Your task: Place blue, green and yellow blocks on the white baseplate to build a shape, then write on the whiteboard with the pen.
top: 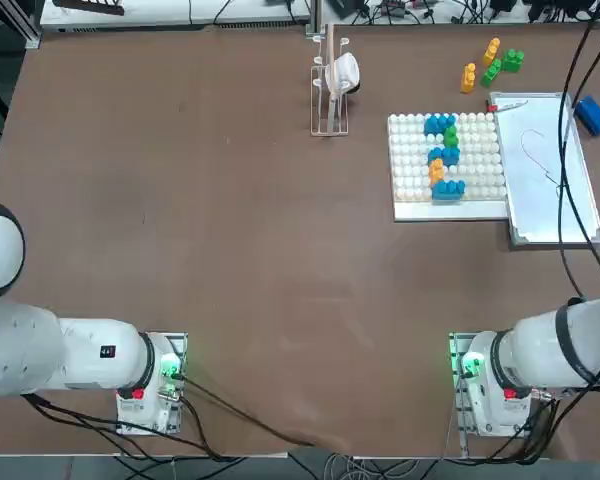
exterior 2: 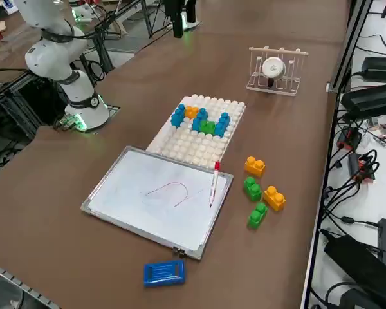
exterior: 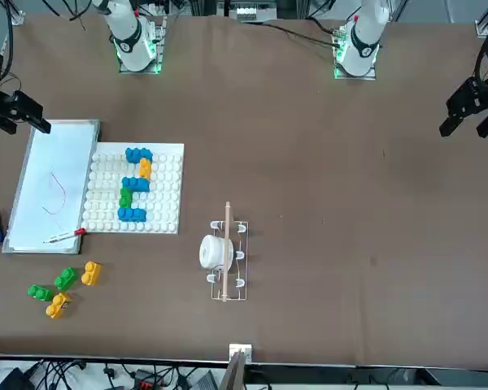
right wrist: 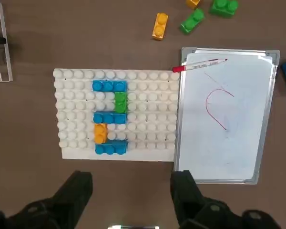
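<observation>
Fingers of the right gripper (right wrist: 131, 200) stand wide apart with nothing between them, hanging well above the table on the robot's side of the work. From my seat I read the job as close to finished: the white baseplate (top: 410, 205) carries a stepped figure of blue, green and yellow blocks (top: 444, 155), and the whiteboard (top: 540, 200), lying edge to edge with the plate on its outer side, already bears a red curved stroke. The pen (exterior 2: 213, 183) rests across the board's far short end, its red tip poking over the frame toward the plate, its long axis running along that short side. That is the relation any coming move turns on: the pen lies ahead of the gripper, beyond the whole length of the board, so I would have to reach out over the board and meet the barrel across its length, fingers either side of it. Four spare blocks (top: 491, 63) sit on the table just past the pen, two yellow and two green, close enough to mind on approach.
</observation>
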Available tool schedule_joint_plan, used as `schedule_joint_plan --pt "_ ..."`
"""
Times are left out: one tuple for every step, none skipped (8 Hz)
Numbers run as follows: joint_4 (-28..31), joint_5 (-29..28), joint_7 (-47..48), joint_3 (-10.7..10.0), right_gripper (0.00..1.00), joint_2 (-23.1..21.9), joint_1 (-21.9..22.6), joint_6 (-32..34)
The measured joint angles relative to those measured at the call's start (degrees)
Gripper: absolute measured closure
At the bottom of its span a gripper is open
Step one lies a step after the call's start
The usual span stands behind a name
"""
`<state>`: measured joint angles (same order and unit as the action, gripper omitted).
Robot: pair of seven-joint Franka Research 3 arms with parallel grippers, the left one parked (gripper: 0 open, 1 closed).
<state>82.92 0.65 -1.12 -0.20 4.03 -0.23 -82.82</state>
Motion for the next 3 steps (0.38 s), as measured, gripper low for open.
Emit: schedule_joint_plan --pt "0.04 0.00 0.00 -0.14 0.00 0.00 -0.05 0.00" --pt "0.11 0.00 0.00 -0.34 0.00 0.00 -0.13 0.00" --pt "0.16 0.00 -0.01 -0.52 0.00 0.00 -0.23 0.17"
